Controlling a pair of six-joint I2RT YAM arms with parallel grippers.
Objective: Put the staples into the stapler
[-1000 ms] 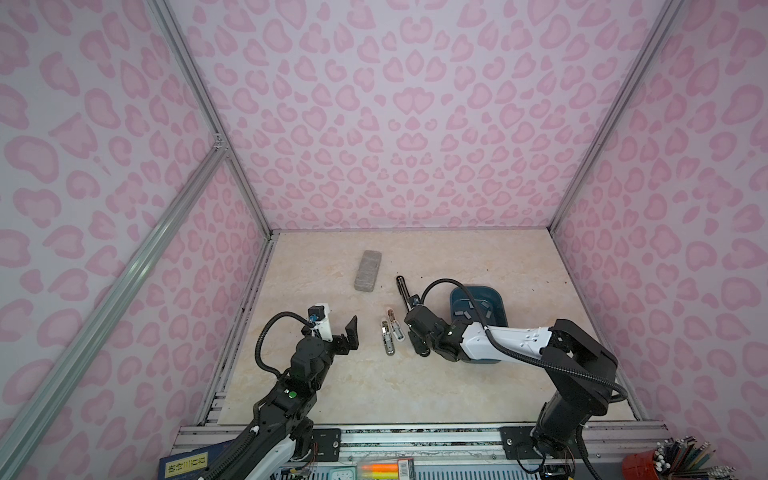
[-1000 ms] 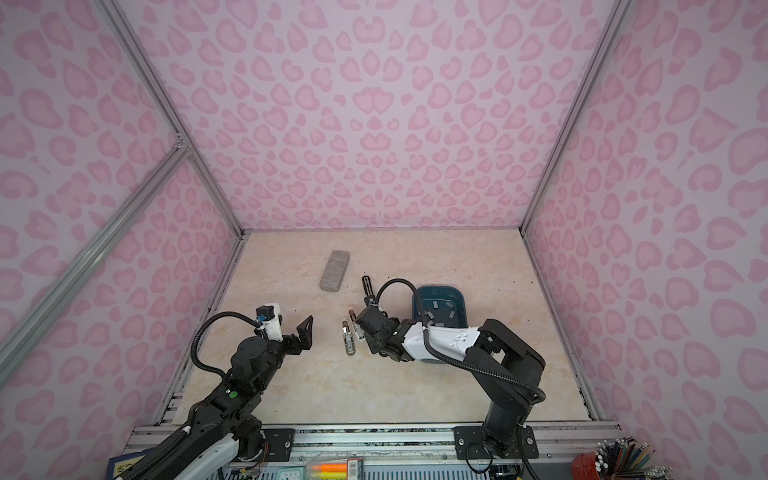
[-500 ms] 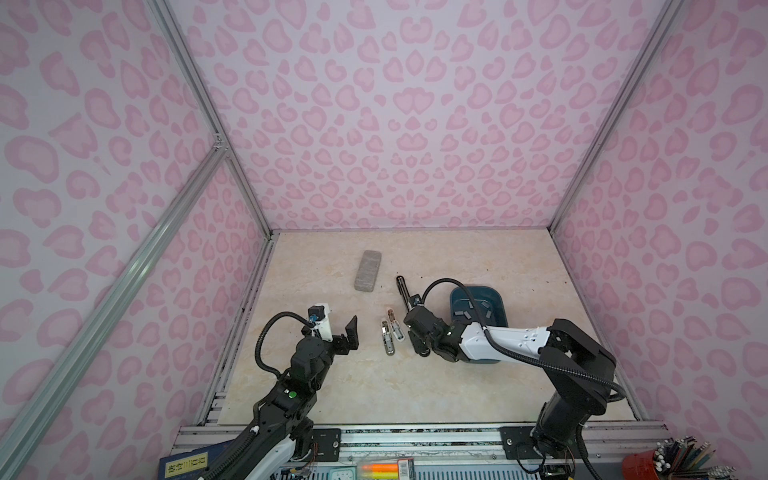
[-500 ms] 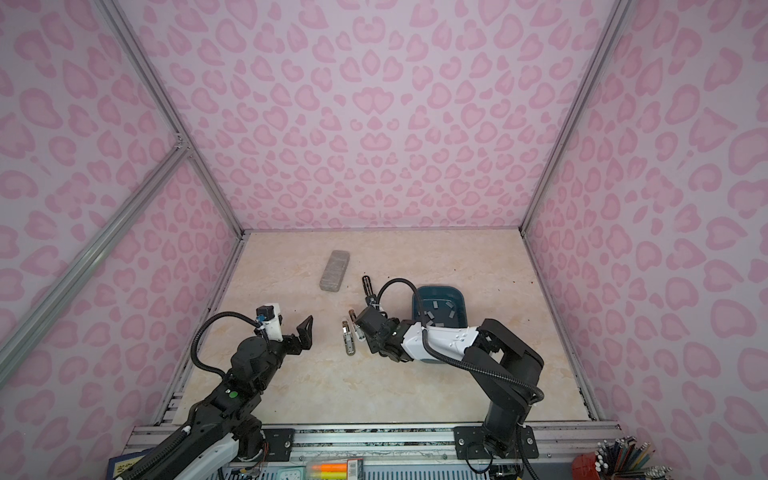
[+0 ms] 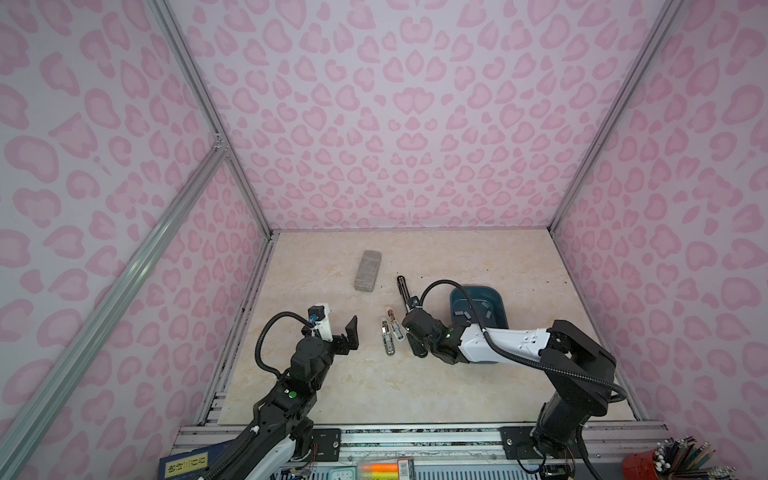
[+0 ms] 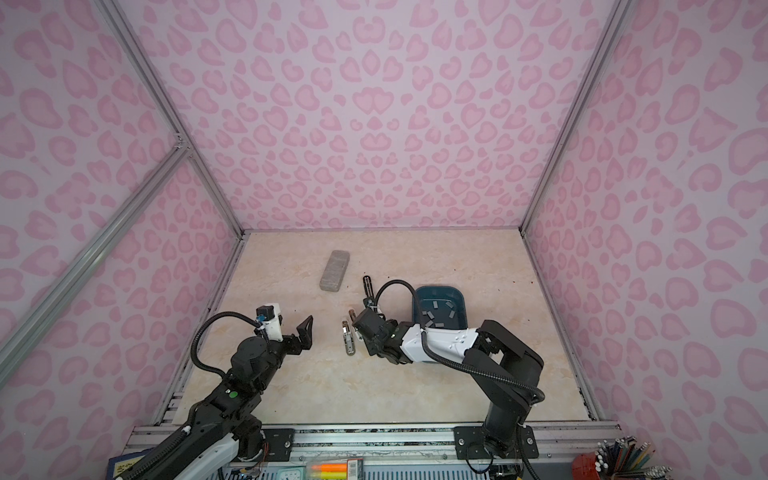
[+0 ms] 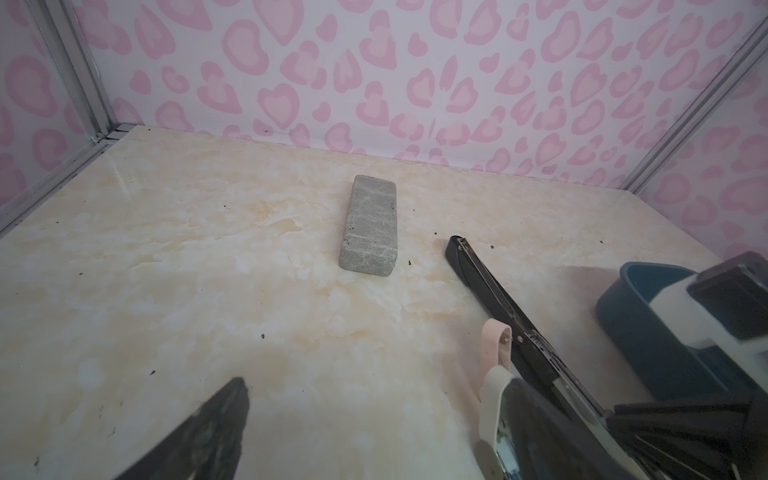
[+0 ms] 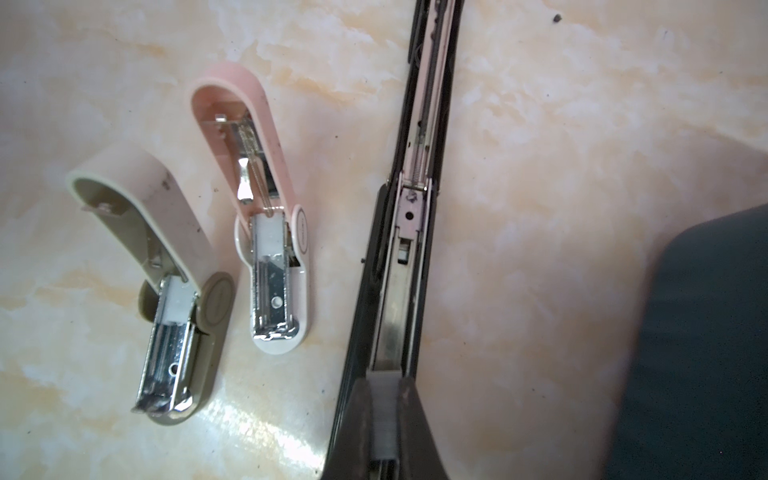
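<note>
The black stapler [image 5: 403,291] [image 8: 415,216] lies opened out flat on the marble table, its metal channel facing up. My right gripper [image 5: 417,349] [image 8: 384,386] is low over the stapler's near end and is shut on a short grey strip of staples [image 8: 384,415], which sits in line with the channel. More staples [image 5: 469,313] [image 6: 436,316] lie loose in the blue tray [image 5: 498,305]. In both top views my left gripper [image 5: 332,336] [image 6: 291,336] [image 7: 374,415] hangs open and empty, left of the staplers.
A pink small stapler [image 8: 270,232] and a beige one [image 8: 174,299] lie open just left of the black one. The grey speckled block [image 5: 368,270] [image 7: 370,224] rests farther back. Pink walls enclose the table on three sides.
</note>
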